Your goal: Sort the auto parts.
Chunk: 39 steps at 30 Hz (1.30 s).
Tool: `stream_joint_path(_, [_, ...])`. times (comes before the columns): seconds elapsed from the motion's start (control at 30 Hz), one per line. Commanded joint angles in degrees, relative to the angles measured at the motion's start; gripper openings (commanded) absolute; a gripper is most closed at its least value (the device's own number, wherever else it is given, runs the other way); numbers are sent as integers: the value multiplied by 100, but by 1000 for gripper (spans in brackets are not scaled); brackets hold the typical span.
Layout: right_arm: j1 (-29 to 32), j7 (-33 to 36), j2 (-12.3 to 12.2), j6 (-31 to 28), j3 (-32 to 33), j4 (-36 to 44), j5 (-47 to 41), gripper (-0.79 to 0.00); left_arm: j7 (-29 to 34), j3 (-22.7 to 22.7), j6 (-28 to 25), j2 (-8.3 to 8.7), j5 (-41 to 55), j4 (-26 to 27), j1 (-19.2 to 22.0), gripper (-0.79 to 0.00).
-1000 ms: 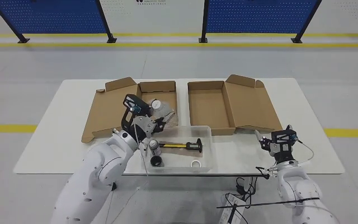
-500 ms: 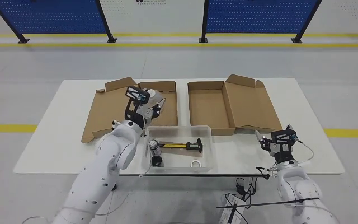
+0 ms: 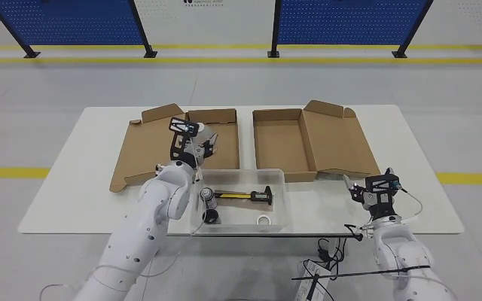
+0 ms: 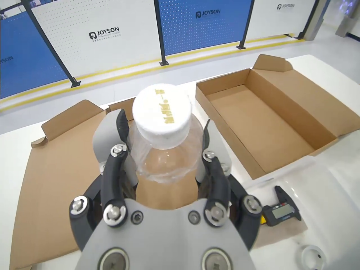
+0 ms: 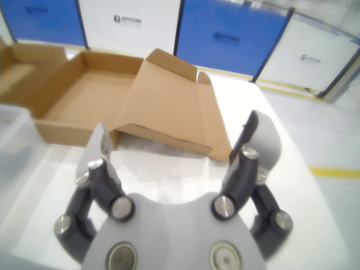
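From my station I see a white table (image 3: pixel 422 150) standing on a pale grey floor (image 3: pixel 226 83), a yellow line (image 3: pixel 226 47) painted behind it, a fence of blue panels (image 3: pixel 68 19) and a white panel (image 3: pixel 211 19) on black posts (image 3: pixel 140 26) farther back, and black cables (image 3: pixel 327 248) at the near table edge.

Print on fence panels (image 4: pixel 104 57), bottle cap (image 4: pixel 162 112)

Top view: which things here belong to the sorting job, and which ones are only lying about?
Belong to the job: bottle between the fingers of the left gripper; caliper, black ring and white ring in the clear bin; left cardboard box; right cardboard box.

Only lying about: cables at the front edge of the table; blue fence panels; yellow floor line.
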State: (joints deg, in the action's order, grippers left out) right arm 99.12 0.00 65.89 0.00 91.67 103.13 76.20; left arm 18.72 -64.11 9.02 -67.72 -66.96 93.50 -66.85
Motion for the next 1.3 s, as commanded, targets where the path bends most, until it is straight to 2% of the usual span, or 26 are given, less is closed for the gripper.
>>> stream_joint_path(0.0, [0, 0, 0, 0, 0, 0, 0, 0, 9, 7, 19, -22, 53, -91, 30, -785])
stream_joint_path(0.13, [0, 0, 0, 0, 0, 0, 0, 0, -52, 5, 43, -67, 232, -234, 62, -785])
stream_joint_path(0.97, [0, 0, 0, 0, 0, 0, 0, 0, 14, 65, 118, -227, -112, -1006, 169, -785])
stream_joint_path(1.0, [0, 0, 0, 0, 0, 0, 0, 0, 20, 66, 120, -233, -117, -1033, 176, -717])
stream_joint_path(1.07, [0, 0, 0, 0, 0, 0, 0, 0, 30, 65, 117, -246, -128, -1079, 194, -680])
stream_joint_path(1.13, [0, 0, 0, 0, 0, 0, 0, 0, 39, 63, 125, -259, -145, -1129, 212, -566])
stream_joint_path(1.17, [0, 0, 0, 0, 0, 0, 0, 0, 41, 57, 127, -265, -146, -1160, 219, -468])
stream_joint_path(1.23, [0, 0, 0, 0, 0, 0, 0, 0, 51, 57, 153, -274, -212, -1220, 236, -366])
stream_joint_path(1.27, [0, 0, 0, 0, 0, 0, 0, 0, 59, 66, 140, -280, -233, -1259, 235, -185])
